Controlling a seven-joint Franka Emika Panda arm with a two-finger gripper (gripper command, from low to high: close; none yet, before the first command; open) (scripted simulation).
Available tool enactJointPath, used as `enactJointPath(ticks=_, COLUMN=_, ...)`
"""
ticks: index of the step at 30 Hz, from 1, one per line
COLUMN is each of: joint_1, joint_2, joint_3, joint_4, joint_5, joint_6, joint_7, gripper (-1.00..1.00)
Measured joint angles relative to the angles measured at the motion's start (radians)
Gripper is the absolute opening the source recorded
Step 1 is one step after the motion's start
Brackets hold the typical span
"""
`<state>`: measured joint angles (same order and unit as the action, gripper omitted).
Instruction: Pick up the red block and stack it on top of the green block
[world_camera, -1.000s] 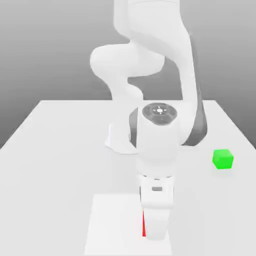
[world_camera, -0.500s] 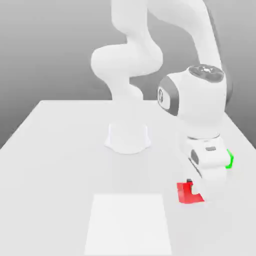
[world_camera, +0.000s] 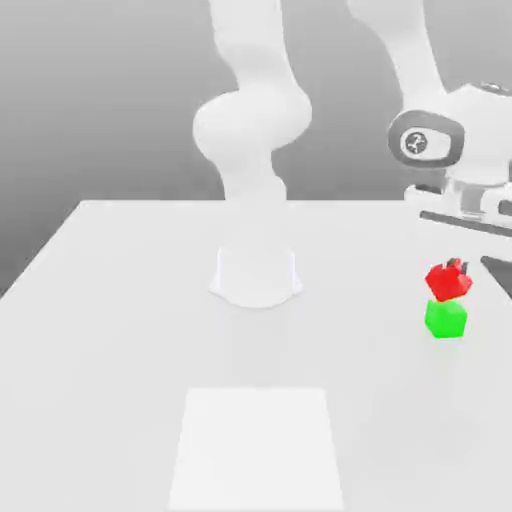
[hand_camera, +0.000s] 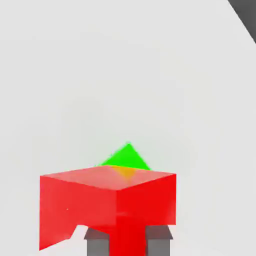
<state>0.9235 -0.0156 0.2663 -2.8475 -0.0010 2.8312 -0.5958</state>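
My gripper (world_camera: 457, 265) has the red block (world_camera: 448, 282) pinched in its grasp, tilted. The green block (world_camera: 446, 319) sits below it, toward twelve o'clock in my hand view, on the table (world_camera: 130, 330).

We see a plain bright red block (world_camera: 448, 282) above a plain bright green block (world_camera: 445, 319), right side. White arm (world_camera: 252, 130), dark grey trim. Table (world_camera: 120, 330) pale grey, square (world_camera: 256, 448) at bottom white.

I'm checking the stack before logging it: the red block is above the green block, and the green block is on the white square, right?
Not quite: the exterior view shows the green block off the white square. The red block is above it.
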Motion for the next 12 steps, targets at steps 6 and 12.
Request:
enactJointPath(ticks=6, joint_1=0.004, joint_2=0.067, joint_3=-0.019, joint_4=0.002, joint_5=-0.06, joint_6=0.062, joint_7=0.043, gripper=1.0)
enactJointPath(ticks=12, joint_1=0.021, joint_2=-0.012, joint_3=-0.014, joint_4=-0.001, joint_5=0.006, joint_6=-0.009, joint_7=-0.004, gripper=1.0)
